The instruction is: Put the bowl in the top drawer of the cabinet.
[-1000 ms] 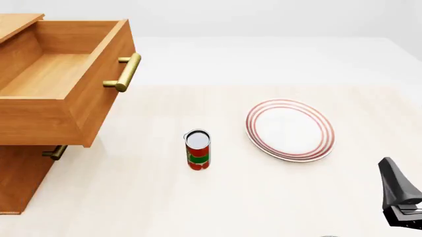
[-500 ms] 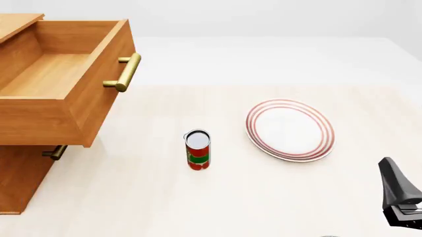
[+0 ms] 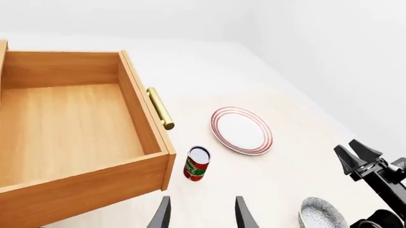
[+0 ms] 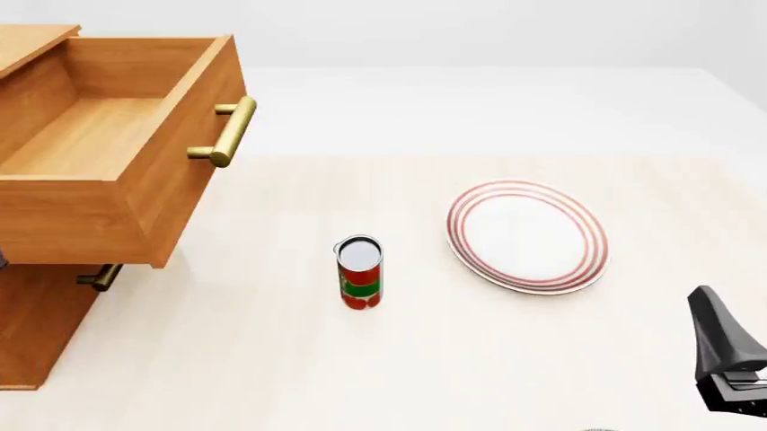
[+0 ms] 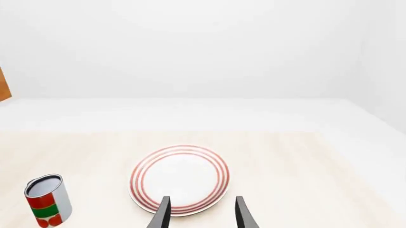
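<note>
The bowl (image 3: pixel 322 214), grey-patterned, rests on the table near the base of my right arm; the front view's lower edge cuts it off. The cabinet (image 4: pixel 34 328) stands at the left with its top drawer (image 4: pixel 90 135) pulled out and nothing inside (image 3: pixel 63 123). My left gripper (image 3: pixel 201 214) hovers high beside the drawer's front corner, open and holding nothing. My right gripper (image 4: pixel 709 310) stands open at the near right, its fingers (image 5: pixel 163 213) pointing toward the plate, apart from the bowl. The left wrist view also shows the right gripper (image 3: pixel 354 156).
A red and green can (image 4: pixel 359 272) stands upright mid-table. A white plate with red rings (image 4: pixel 527 235) lies to its right. The drawer's brass bar handle (image 4: pixel 228 132) juts toward the table's middle. The lower drawer's handle (image 4: pixel 100 277) peeks out beneath.
Hardly anything: a small dark sliver now shows at the front view's left edge beside the drawer. The right gripper, can and plate have not moved.
</note>
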`<state>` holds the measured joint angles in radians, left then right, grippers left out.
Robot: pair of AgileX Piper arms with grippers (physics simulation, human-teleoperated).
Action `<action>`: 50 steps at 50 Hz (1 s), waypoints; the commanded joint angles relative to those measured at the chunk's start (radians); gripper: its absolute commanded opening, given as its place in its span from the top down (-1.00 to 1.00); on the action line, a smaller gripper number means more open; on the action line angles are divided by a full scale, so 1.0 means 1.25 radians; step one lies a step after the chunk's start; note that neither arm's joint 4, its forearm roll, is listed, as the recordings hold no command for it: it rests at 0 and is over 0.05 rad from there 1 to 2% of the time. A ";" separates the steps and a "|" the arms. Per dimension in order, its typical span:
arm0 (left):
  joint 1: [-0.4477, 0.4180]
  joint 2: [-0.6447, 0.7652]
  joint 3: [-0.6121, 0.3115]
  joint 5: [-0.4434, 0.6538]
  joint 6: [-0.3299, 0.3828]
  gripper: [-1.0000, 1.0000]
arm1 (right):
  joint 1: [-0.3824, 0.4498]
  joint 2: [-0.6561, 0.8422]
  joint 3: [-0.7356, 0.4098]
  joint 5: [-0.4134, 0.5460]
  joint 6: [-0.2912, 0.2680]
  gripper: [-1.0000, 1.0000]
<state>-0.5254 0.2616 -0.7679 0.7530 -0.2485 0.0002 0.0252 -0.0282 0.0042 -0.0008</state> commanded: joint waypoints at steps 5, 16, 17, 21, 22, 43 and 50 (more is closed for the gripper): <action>-0.063 0.075 -0.030 -0.011 -0.020 -1.00 | 0.000 0.000 0.000 0.000 0.000 -1.00; -0.096 0.132 -0.052 -0.033 -0.015 -1.00 | 0.000 0.000 0.000 0.000 0.000 -1.00; -0.104 0.146 -0.058 -0.039 -0.019 -1.00 | 0.000 0.000 0.000 0.000 0.000 -1.00; -0.127 0.171 -0.058 -0.054 -0.021 -1.00 | 0.000 0.000 0.000 0.000 0.000 -1.00; -0.132 0.177 -0.056 -0.057 -0.027 -1.00 | 0.000 0.000 0.000 0.000 0.000 -1.00; -0.235 0.283 -0.045 -0.123 -0.072 -1.00 | 0.000 0.000 0.000 0.000 0.000 -1.00; -0.251 0.308 -0.032 -0.140 -0.105 -1.00 | 0.000 0.000 0.000 0.000 0.000 -1.00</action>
<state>-0.8043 0.6031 -0.8181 0.6048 -0.3463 0.0002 0.0252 -0.0282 0.0042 -0.0009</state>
